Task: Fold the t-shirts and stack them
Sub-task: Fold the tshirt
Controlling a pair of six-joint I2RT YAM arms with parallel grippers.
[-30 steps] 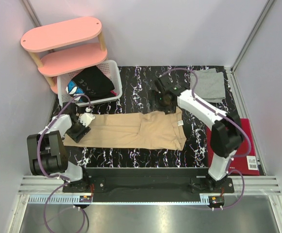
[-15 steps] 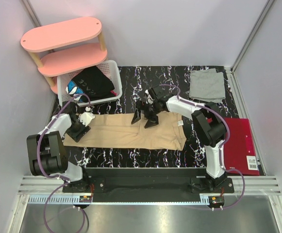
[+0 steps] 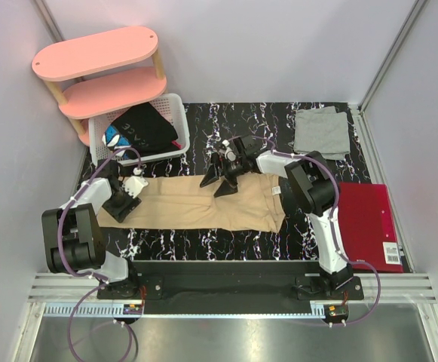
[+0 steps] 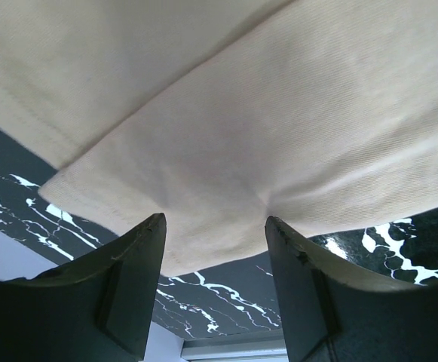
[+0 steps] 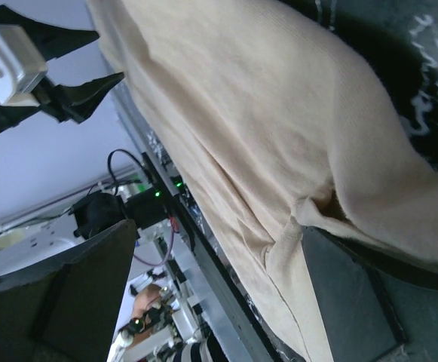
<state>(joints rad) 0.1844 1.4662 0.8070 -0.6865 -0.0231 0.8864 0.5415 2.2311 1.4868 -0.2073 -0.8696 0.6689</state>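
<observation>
Where the tan t-shirt (image 3: 196, 205) lies, long axis left-to-right: left gripper (image 3: 119, 205), jaws partly apart, at its left end; right gripper (image 3: 219, 182), jaws wide and empty, at its far edge mid-length; grey t-shirt (image 3: 322, 133) folded, well beyond its far-right corner.

The big t-shirt (image 3: 196, 204) in front of me is plain tan, with no pattern. The small t-shirt (image 3: 322, 133) far on the right is plain light grey. My table (image 3: 203, 143) is black with wiggly white lines, like marble. The folder (image 3: 366, 219) near on the right is red, with a small white sticker (image 3: 391, 251). The shelf (image 3: 98, 53) far on the left is pink. The basket (image 3: 175, 113) is white, and the cloth (image 3: 147, 128) in it is black with white letters. My left arm (image 3: 90, 194) and right arm (image 3: 277, 161) are white and black, with purple cables (image 3: 71, 219).
</observation>
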